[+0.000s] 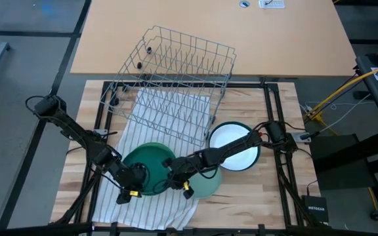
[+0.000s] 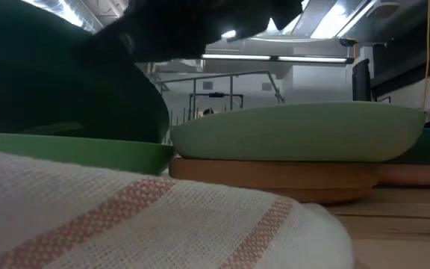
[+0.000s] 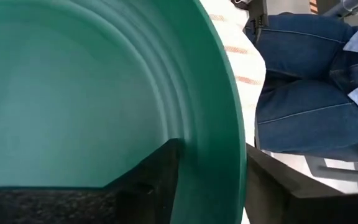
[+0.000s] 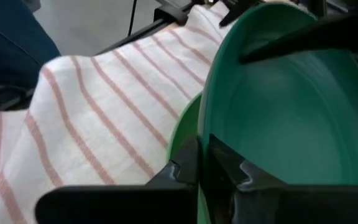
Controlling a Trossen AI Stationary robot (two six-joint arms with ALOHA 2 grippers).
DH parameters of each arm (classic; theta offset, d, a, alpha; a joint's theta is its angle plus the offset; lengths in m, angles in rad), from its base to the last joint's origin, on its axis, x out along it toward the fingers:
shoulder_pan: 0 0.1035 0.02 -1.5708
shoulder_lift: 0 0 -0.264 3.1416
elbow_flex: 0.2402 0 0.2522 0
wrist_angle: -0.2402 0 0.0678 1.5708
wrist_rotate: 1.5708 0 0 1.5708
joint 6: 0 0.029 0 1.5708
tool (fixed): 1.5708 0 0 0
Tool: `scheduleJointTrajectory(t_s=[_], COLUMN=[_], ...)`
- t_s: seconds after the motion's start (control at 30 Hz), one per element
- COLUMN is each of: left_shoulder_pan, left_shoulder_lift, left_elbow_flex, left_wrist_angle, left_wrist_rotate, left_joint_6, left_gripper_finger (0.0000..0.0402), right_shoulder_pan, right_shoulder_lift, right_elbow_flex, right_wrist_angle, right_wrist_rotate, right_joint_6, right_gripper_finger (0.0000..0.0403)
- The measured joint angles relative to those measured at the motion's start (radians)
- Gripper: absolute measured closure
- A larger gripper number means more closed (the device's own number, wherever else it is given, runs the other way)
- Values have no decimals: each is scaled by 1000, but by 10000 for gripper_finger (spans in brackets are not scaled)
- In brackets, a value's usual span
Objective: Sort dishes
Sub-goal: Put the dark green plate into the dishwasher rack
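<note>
A dark green plate [image 1: 146, 165] is over a light green plate [image 2: 73, 152] on the white striped cloth [image 1: 143, 206], near the table's front. My left gripper [image 1: 131, 188] is partly open around its near-left rim. My right gripper [image 1: 178, 183] is shut on its right rim. A pale mint plate [image 1: 207, 185] rests on a brown plate [image 2: 275, 175] just right of them. A white plate with a dark rim [image 1: 235, 145] lies farther right. My left gripper straddles the dark green plate's rim [image 3: 219, 124], with one finger [image 3: 148, 186] inside the bowl and one [image 3: 278, 186] outside it. It comes from the table's left. In the low view the plate [image 2: 51, 82] is raised and tilted above the light green plate. My right gripper pinches the dark green plate's rim [image 4: 207, 118] on the side opposite the left gripper, one finger [image 4: 241, 177] inside the plate and one [image 4: 179, 171] outside. It comes from the table's right. The light green plate's edge [image 4: 182, 134] shows just below the hold.
A grey wire rack [image 1: 176, 75] stands tilted at the table's far side, over the cloth's far end. A person in blue jeans [image 3: 309, 81] sits beyond the table's near edge. Bare wood shows at the near right [image 1: 268, 196].
</note>
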Motion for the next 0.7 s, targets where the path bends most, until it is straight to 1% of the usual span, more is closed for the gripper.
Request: scheduleJointTrajectory(t_s=[0.1, 0.17, 0.27, 0.43, 0.47, 0.57, 0.7], left_shoulder_pan=[0, 0, -1, -2, -2, -1, -1], left_shoulder_lift=[0, 0, 0, -1, -1, -1, -3], left_elbow_flex=[0, 0, 0, 0, 1, 1, 0], left_wrist_angle=[-2, -3, -4, -8, -7, -5, -2], left_wrist_rotate=[-7, -9, -9, -17, -18, -18, -17], left_joint_6=[-3, -1, 27, 91, 98, 99, 75], left_gripper_finger=[257, 270, 305, 379, 387, 389, 392], right_shoulder_pan=[0, 0, 0, -1, -1, -1, -1], right_shoulder_lift=[1, 1, 1, 0, 0, 0, -1], right_elbow_flex=[15, 25, 33, 34, 34, 34, 34], right_wrist_angle=[-9, -24, -33, -34, -36, -37, -32], right_wrist_rotate=[-1, 0, 1, 8, 8, 8, 8], right_joint_6=[0, -1, -4, -6, -6, 0, 60], right_gripper_finger=[389, 386, 374, 353, 349, 335, 313])
